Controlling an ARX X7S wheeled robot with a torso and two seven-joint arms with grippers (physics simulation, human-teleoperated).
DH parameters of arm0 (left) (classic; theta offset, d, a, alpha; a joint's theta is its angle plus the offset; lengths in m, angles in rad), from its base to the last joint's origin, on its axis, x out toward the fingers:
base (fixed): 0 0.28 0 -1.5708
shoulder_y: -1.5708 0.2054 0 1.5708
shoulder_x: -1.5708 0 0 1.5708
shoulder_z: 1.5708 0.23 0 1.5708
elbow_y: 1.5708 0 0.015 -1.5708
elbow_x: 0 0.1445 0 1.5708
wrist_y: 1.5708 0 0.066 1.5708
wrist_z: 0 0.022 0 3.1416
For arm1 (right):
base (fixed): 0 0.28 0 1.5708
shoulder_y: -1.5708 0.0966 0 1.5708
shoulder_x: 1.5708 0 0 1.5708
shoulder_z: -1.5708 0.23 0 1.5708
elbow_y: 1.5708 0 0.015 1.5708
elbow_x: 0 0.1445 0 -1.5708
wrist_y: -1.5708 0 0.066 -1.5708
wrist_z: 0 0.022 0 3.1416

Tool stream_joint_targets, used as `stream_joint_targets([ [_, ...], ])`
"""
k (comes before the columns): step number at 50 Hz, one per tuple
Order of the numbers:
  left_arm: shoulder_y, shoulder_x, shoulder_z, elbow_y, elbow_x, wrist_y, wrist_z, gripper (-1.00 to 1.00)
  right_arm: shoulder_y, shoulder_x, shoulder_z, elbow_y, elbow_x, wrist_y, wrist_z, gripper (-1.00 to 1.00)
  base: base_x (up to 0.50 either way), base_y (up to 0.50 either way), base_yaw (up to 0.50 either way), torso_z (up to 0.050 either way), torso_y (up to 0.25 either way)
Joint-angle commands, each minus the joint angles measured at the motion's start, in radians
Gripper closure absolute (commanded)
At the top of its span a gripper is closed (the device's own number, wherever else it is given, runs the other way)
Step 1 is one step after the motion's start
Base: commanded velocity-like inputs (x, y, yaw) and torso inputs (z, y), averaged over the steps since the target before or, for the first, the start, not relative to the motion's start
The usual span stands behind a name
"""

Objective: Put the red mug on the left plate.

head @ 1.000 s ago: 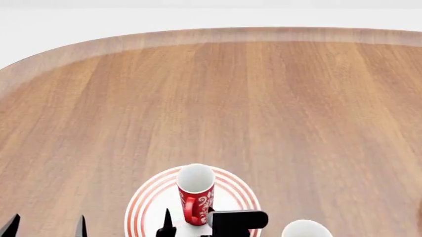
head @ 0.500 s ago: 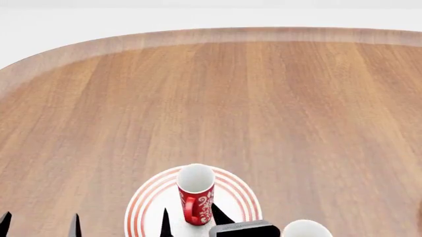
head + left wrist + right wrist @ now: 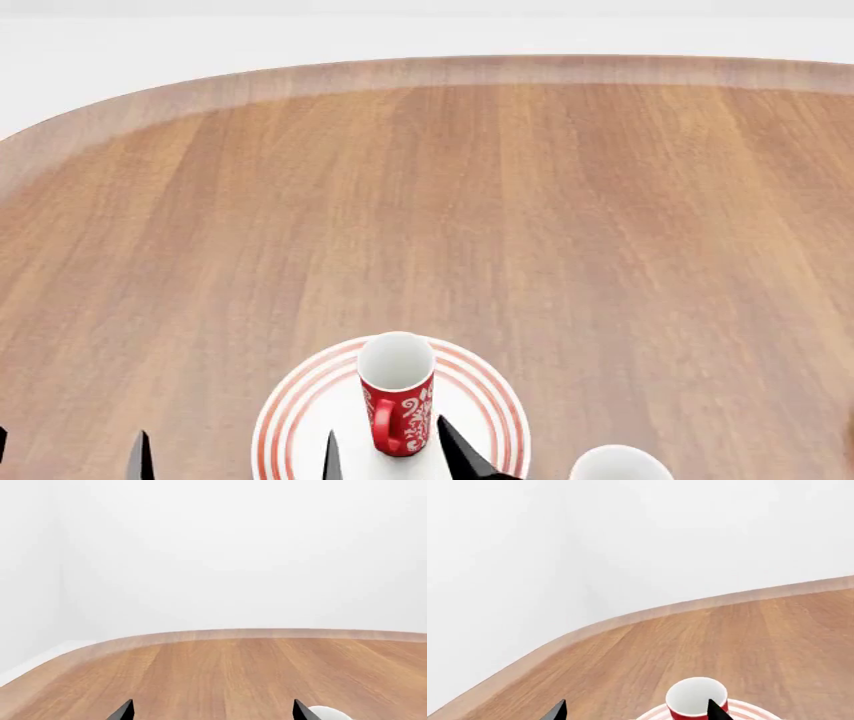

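Observation:
The red mug (image 3: 396,398) with white scrollwork stands upright on a white plate with red rings (image 3: 296,412), the only plate in view, at the table's near edge. My right gripper (image 3: 392,450) is open, with one fingertip on each side of the mug's base and not touching it. In the right wrist view the mug (image 3: 696,702) stands on the plate (image 3: 755,713), just past one fingertip of the open right gripper (image 3: 637,711). My left gripper (image 3: 70,457) is open and empty, left of the plate. It also shows in the left wrist view (image 3: 212,712).
A plain white mug (image 3: 618,466) stands right of the plate at the near edge. A rounded white thing (image 3: 328,713) shows beside one left fingertip. The wooden table (image 3: 441,220) stretches far ahead to a curved rim.
My right gripper has turned, and its fingertips have spread wider around the mug. The left fingertips have shifted slightly left. The mug has not moved.

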Motion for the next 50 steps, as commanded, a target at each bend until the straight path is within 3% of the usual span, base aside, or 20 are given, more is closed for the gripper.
stream_joint_targets([
  [1, 0.019, -0.012, -0.003, 0.041, 0.004, 0.000, -0.011, -1.00, -0.002, 0.059, 0.004, -0.118, -0.133, 0.007, 0.118, -1.00, 0.00, 0.00, 0.00, 0.000, 0.000],
  [50, 0.117, -0.073, -0.030, 0.220, 0.021, 0.033, -0.052, -1.00, -0.036, 0.188, 0.047, -0.441, -0.476, 0.175, 0.384, -1.00, 0.00, 0.00, 0.00, 0.000, 0.000],
])
